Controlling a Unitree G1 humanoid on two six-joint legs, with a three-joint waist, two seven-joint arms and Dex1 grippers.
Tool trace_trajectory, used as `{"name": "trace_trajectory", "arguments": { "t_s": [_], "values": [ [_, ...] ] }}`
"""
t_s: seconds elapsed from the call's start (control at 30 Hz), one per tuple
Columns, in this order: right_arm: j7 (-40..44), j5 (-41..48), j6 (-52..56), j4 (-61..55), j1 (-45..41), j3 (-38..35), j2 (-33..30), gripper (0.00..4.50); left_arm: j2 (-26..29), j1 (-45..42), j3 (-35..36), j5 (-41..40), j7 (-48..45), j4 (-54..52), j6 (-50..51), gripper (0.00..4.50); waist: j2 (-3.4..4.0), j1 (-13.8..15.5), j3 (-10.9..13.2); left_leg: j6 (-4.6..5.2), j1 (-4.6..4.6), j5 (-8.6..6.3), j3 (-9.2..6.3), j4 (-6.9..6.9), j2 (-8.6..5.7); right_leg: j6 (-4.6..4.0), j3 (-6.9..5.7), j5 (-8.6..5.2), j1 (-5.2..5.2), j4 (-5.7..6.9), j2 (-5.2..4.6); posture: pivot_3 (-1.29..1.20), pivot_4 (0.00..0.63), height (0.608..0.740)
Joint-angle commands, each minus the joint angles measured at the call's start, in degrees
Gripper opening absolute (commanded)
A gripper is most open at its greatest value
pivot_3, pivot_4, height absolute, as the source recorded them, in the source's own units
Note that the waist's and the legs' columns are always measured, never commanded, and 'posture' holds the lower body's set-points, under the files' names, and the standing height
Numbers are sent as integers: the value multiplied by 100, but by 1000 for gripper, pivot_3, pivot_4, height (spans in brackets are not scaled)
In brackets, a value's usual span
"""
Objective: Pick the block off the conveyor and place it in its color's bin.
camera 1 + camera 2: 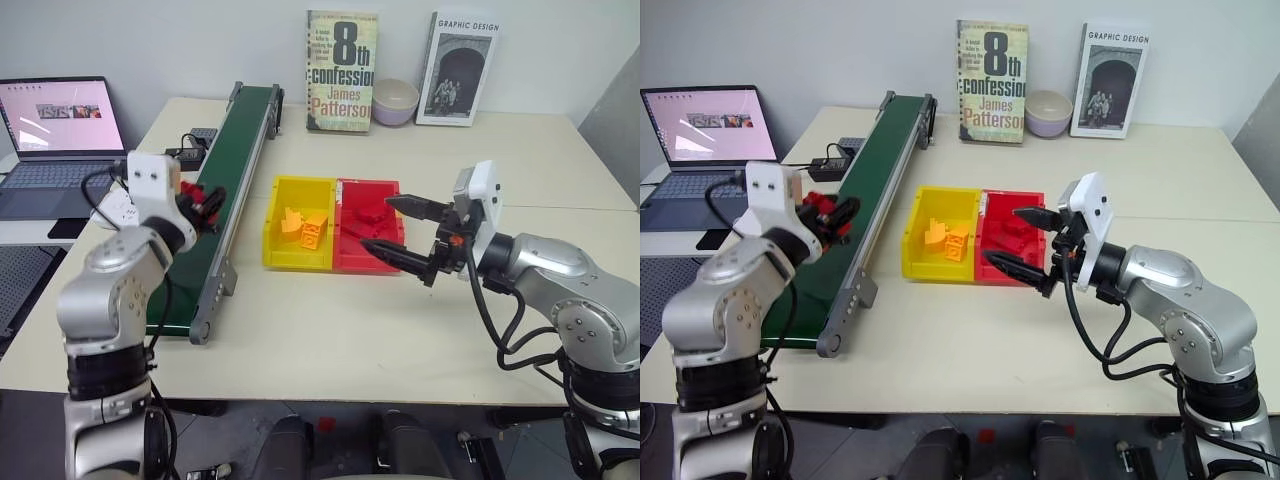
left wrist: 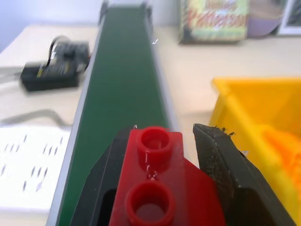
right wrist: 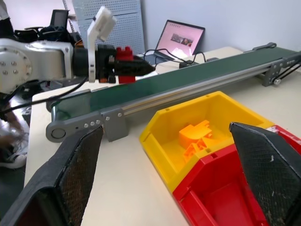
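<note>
Left hand (image 2: 155, 188): you are pinching the red block (image 2: 153, 183) between both fingers, just above the conveyor (image 1: 235, 170).
Right hand (image 1: 400, 240): fingers spread, hovering at the red bin (image 1: 372, 262).
Handling: light, stiff, slick plastic; the flat sides are suiting your grip.
Pointing: studs up, long axis upright, across the fingers.

Bright, even light; blurred wrist-view background.
</note>
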Motion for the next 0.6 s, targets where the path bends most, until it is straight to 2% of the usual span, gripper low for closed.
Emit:
{"name": "trace_trajectory", "arguments": {
  "t_s": [0.03,0.13,0.23,0.5,0.6],
  "values": [
    [-340,-82,-2,-334,169,-478,-226,4500,392,-1030,-1032,54,-1444,613,-237,1546,-3,26,2,0,-7,0,-8,1,-3,0,-1,0,-2,-1,-1,0,150,740],
    [-672,-249,34,-551,543,-661,-351,4500,176,-1857,-1707,215,-2222,1424,-619,1546,-4,112,1,0,-11,0,-10,1,-8,1,-15,0,-1,-4,0,0,150,740],
    [-1046,-411,115,-855,970,-708,-341,4500,-251,-2291,-2248,507,-2749,2229,-1207,1546,-3,117,1,2,-8,-1,9,-1,-8,1,-1,-1,-2,-7,-2,0,150,740],
    [-1718,-513,357,-1394,1545,-702,-211,4500,-1026,-2803,-3046,1386,-3525,3948,-2746,1546,-1,3,2,3,-10,-1,-1,-3,6,3,2,-2,-13,5,10,0,150,740],
    [-1939,-408,569,-1584,1632,-703,-168,4500,-1400,-3044,-3065,1581,-3570,4649,-3283,1546,-2,7,2,4,-11,-1,0,-1,2,6,-3,-4,-11,3,10,0,150,740]
  ]
}}
